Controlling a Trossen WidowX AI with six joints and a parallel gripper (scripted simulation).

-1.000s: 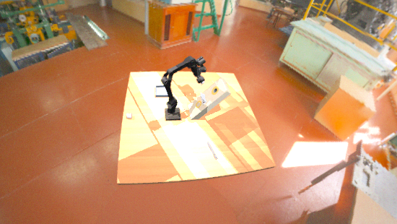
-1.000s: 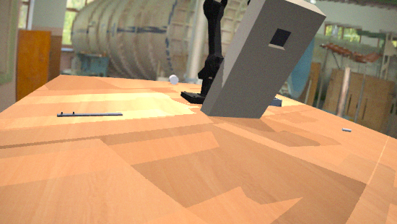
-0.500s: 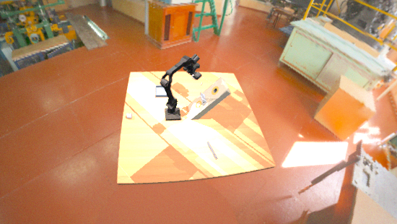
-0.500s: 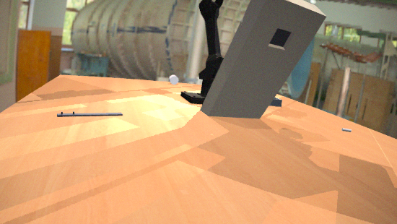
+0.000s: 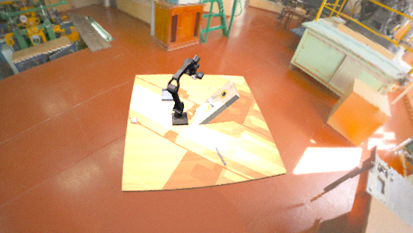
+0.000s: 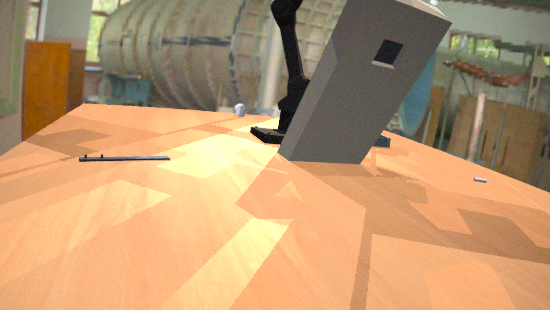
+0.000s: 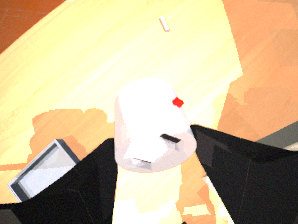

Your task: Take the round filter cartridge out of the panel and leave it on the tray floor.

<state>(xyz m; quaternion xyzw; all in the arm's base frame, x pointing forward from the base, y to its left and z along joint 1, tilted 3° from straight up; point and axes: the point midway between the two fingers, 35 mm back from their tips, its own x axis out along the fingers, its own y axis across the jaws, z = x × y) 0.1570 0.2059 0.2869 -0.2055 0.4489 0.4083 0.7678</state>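
A thin dark blue rod [image 5: 221, 156] lies flat on the light wooden bench [image 5: 158, 165], well apart from a small white block [image 5: 134, 120] near the bench's left edge. A tiny pale grey peg [image 6: 480, 179] rests on the wood by itself. Around the bench spreads a red-brown floor [image 5: 64, 124]. An orange wooden cabinet [image 5: 178, 24] stands beside a green stepladder [image 5: 215, 19]; a long pale green cabinet [image 5: 338, 62] stands to the right.

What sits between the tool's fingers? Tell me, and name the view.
The white cartridge, clamped in the tool. The wrist view shows it, with its red dot and two slots.
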